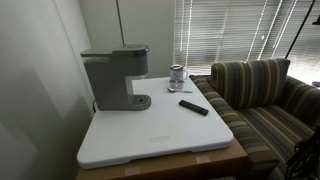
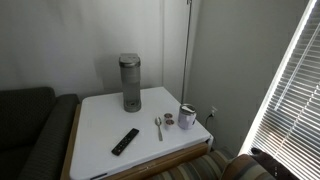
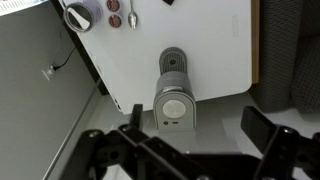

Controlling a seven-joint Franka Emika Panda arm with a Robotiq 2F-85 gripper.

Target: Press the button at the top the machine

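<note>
Wrist view, nearest: the gripper (image 3: 197, 130) enters from the bottom edge with its two dark fingers (image 3: 262, 128) spread wide apart and nothing between them. In this view one finger lies to each side of the coffee machine (image 3: 175, 95), which is seen from above, and both stand clear of it.

The machine's top shows a pale round disc on the boxy part nearer the camera, and the darker round-ended foot shows beyond it.

Both exterior views show the coffee machine (image 1: 115, 78) (image 2: 130, 82) upright on the white table (image 1: 160, 135) (image 2: 100, 120), close to the edge that runs along the grey wall (image 1: 35, 60). Its head overhangs a round flat foot.

Further across the table:
- A metal cup (image 1: 178, 78) (image 2: 187, 116) (image 3: 78, 15) stands well apart from the machine.
- A spoon (image 2: 158, 127) (image 3: 132, 15) lies just beside the cup, with two small round coffee pods between them.
- A black remote (image 1: 194, 106) (image 2: 125, 141) lies flat on the open table top, apart from the rest.

Beyond the table:
- A striped couch (image 1: 265, 95) adjoins one side of the table.
- A dark couch (image 2: 25, 130) adjoins another side.
- Window blinds (image 1: 225, 30) (image 2: 295, 90) hang behind.
</note>
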